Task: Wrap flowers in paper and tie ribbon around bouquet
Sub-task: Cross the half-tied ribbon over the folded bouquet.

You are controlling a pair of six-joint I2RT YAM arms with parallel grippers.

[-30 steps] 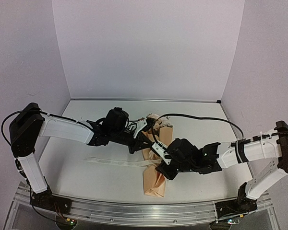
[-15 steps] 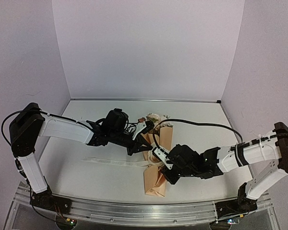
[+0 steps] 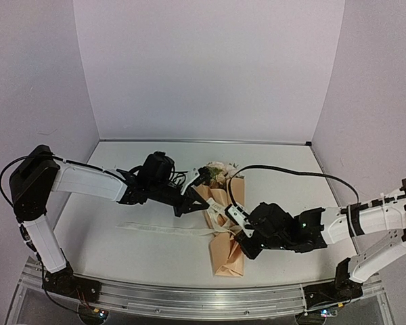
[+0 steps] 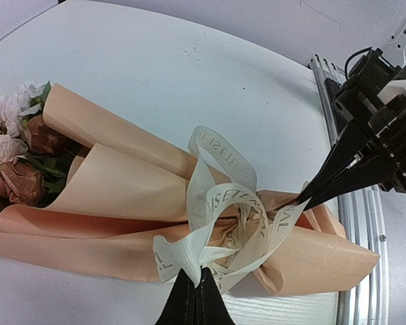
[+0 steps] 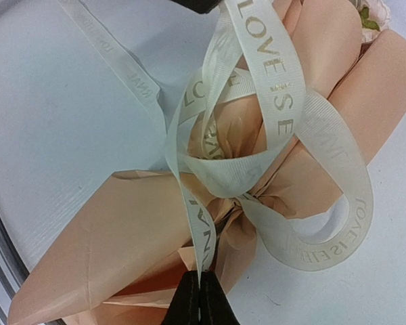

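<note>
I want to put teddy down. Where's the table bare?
Bare: the table strip along the back wall, and the far right corner. Crowded: the middle, where the left arm and right arm meet at the bouquet and the ribbon trails left.

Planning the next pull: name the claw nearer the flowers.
Left. The left claw pinches ribbon on the flower side of the knot; right claw pinches it farther from the flowers, toward the stem end.

Robot lab booth, plain white walls (image 3: 210,68), aluminium base rail (image 3: 189,298)

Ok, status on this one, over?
Left gripper, right gripper both shut on ribbon. Ribbon looped loose around wrapped bouquet. Nothing in the way.
</note>
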